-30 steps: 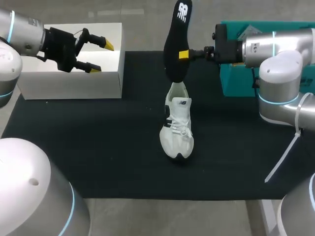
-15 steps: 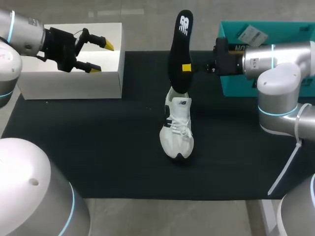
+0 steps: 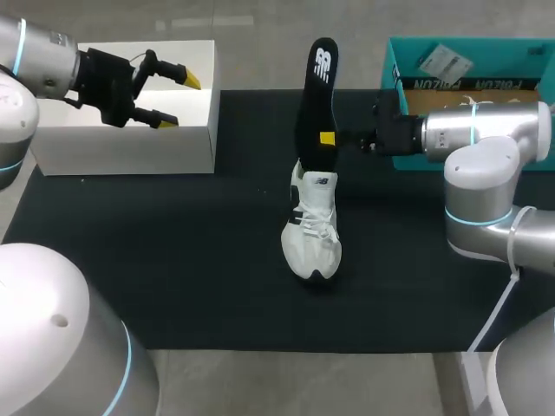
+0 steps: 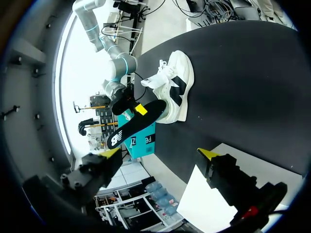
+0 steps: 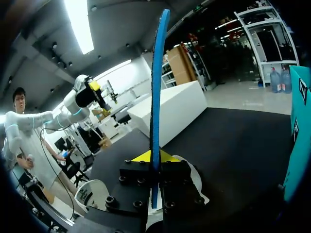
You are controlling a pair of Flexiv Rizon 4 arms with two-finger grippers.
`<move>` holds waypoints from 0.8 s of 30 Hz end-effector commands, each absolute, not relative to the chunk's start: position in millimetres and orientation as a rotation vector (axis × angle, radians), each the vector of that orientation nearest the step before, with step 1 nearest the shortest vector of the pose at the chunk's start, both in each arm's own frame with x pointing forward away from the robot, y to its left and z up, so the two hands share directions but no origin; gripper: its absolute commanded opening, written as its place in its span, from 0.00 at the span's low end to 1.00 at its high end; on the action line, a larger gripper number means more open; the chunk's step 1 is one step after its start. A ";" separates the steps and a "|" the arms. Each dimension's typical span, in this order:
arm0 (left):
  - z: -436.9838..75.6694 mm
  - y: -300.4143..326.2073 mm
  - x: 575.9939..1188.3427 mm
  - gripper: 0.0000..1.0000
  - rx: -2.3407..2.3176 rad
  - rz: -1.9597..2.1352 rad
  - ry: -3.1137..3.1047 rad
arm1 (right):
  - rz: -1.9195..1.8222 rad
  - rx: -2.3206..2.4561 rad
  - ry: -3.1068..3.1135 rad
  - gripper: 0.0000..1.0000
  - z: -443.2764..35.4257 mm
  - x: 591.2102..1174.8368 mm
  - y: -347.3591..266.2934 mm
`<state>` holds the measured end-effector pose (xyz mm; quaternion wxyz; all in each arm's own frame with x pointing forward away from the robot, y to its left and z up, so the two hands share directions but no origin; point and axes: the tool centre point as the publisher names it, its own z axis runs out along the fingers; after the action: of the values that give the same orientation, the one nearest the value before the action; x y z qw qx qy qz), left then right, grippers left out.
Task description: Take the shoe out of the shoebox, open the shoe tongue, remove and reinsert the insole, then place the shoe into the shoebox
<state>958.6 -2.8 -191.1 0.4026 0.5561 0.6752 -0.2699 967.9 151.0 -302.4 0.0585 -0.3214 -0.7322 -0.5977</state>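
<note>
Right fingers (image 3: 325, 139) pinch the insole (image 3: 314, 104) about mid-length. It stands on end, and the shoe (image 3: 312, 230) sits on the tabletop (image 3: 173, 260) right below them. Left fingers (image 3: 176, 101) are spread, holding nothing, over the white shoebox (image 3: 130, 152), well apart from the shoe.

Risks:
- Nothing braces the shoe, so pushing down could slide or tip it.
- The flexible insole is pinched at 1 spot only. If its tip catches the collar, it may buckle or pivot in the pinch.

Hard to see:
- Whether the insole's lower end is inside the opening or just above it.
- The tongue's position.
- The right wrist view shows the insole edge-on, with the gripper covering most of the shoe.
</note>
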 end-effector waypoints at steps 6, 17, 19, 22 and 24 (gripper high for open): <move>-190.8 -3.2 958.4 1.00 1.407 -0.679 1.708 | -1.770 -0.970 -2.222 0.00 -321.1 961.9 151.9; -190.8 -3.2 958.4 1.00 1.407 -0.679 1.708 | -1.703 -0.999 -2.206 0.00 -351.6 948.6 148.5; -190.8 -3.2 958.4 1.00 1.407 -0.679 1.708 | -1.696 -1.005 -2.188 0.00 -356.1 946.4 150.6; -190.8 -3.2 958.4 1.00 1.407 -0.679 1.708 | -1.676 -1.013 -2.163 0.00 -364.2 941.0 153.5; -190.8 -3.2 958.4 1.00 1.407 -0.679 1.708 | -1.661 -1.018 -2.155 0.00 -368.2 936.9 154.0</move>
<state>958.7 -2.9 -191.1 0.4026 0.5561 0.6751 -0.2699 937.8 150.6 -360.9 0.1152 -0.3462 -0.7364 -0.5697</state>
